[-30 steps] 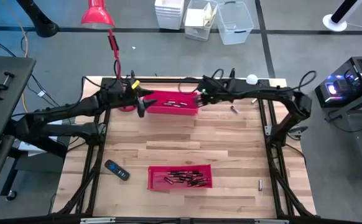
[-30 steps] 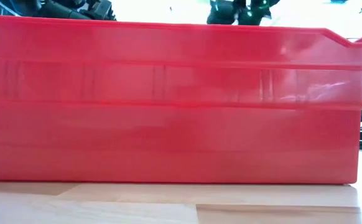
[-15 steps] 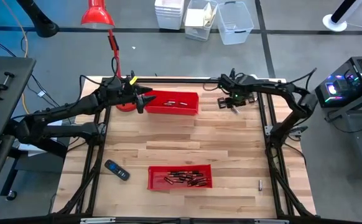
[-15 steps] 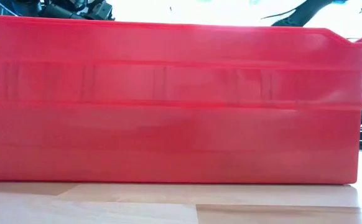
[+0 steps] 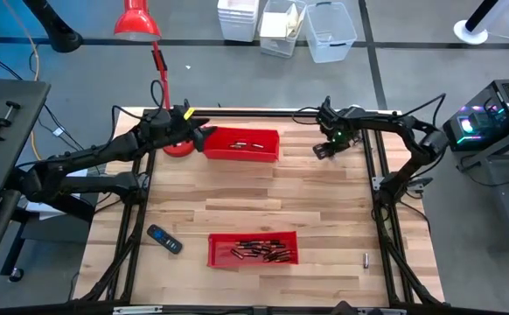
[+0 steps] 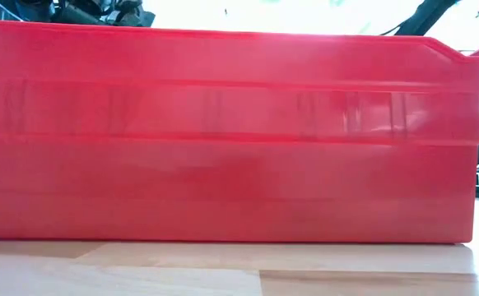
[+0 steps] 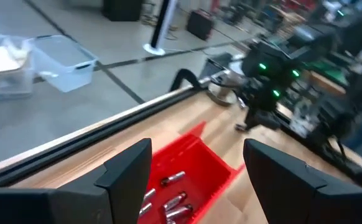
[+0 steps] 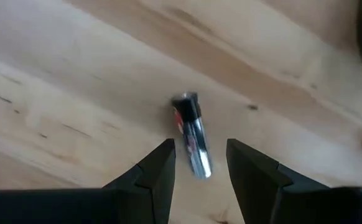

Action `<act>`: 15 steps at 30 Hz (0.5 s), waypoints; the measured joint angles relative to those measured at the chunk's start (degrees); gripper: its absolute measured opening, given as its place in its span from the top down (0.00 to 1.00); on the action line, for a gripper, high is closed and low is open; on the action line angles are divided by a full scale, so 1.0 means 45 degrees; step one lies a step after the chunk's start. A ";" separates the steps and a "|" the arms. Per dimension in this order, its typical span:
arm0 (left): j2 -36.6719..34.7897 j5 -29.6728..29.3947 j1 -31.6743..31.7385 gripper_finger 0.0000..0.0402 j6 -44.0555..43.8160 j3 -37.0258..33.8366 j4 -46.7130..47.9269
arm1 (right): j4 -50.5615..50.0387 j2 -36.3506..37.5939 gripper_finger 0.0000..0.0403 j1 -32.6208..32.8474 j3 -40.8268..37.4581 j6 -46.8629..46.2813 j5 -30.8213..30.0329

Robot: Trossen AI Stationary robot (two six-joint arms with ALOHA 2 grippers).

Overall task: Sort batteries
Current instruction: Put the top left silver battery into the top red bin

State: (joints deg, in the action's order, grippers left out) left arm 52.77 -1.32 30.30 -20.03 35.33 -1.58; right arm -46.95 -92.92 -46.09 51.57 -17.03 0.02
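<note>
The right gripper (image 5: 324, 150) hangs low over the far right part of the pale wooden table (image 5: 324, 206), just right of the far red plastic tray (image 5: 241, 144). In the right wrist view its 2 dark fingers (image 8: 159, 171) are spread apart, and a single silvery cylindrical battery with a red and black end (image 8: 192, 135) lies flat on the bare wood in line with the gap between them, touched by neither finger. The left gripper (image 5: 204, 134) sits at the left end of that far tray, next to the round base of the red desk lamp (image 5: 135, 19); in the left wrist view its fingers (image 7: 129, 171) stand wide apart, looking down into the tray, where a few small metallic batteries (image 7: 171, 194) lie loose on the floor. A second red plastic tray (image 5: 253, 248) rests near the front edge of the table and holds a cluster of many dark batteries (image 5: 259, 250). 1 more small battery (image 5: 366, 259) lies alone on the wood well to the right of this near tray. A black handset with blue marks (image 5: 163, 239) lies to the left of the near tray. In the low view the near tray's red wall (image 6: 223, 136) fills almost everything.
</note>
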 joint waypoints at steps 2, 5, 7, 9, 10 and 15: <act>0.0000 -0.0330 0.0000 0.38 -0.0436 0.0005 0.0003 | 0.0224 0.0000 0.65 -0.0005 0.0000 0.0406 -0.0157; 0.0000 -0.0532 0.0000 0.38 -0.0914 0.0000 0.0003 | 0.0701 -0.0025 0.65 -0.0039 0.0000 0.0562 -0.0241; 0.0005 -0.0539 0.0000 0.38 -0.1311 0.0005 0.0004 | 0.1043 -0.0152 0.65 -0.0043 0.0000 0.0566 -0.0206; 0.0010 -0.0532 0.0000 0.38 -0.1747 0.0005 0.0008 | 0.1109 -0.0344 0.65 -0.0039 0.0000 0.0569 -0.0101; 0.0010 -0.0529 0.0000 0.38 -0.1904 0.0003 0.0008 | 0.1106 -0.0473 0.66 -0.0013 0.0000 0.0570 -0.0095; 0.0010 -0.0449 0.0000 0.38 -0.2191 0.0005 0.0030 | 0.0921 -0.1144 0.69 0.0200 0.0087 0.0515 -0.0151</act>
State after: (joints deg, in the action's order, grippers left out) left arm 52.82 -3.34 30.30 -29.89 35.35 -1.44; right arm -42.80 -98.07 -45.19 51.96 -14.72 -0.66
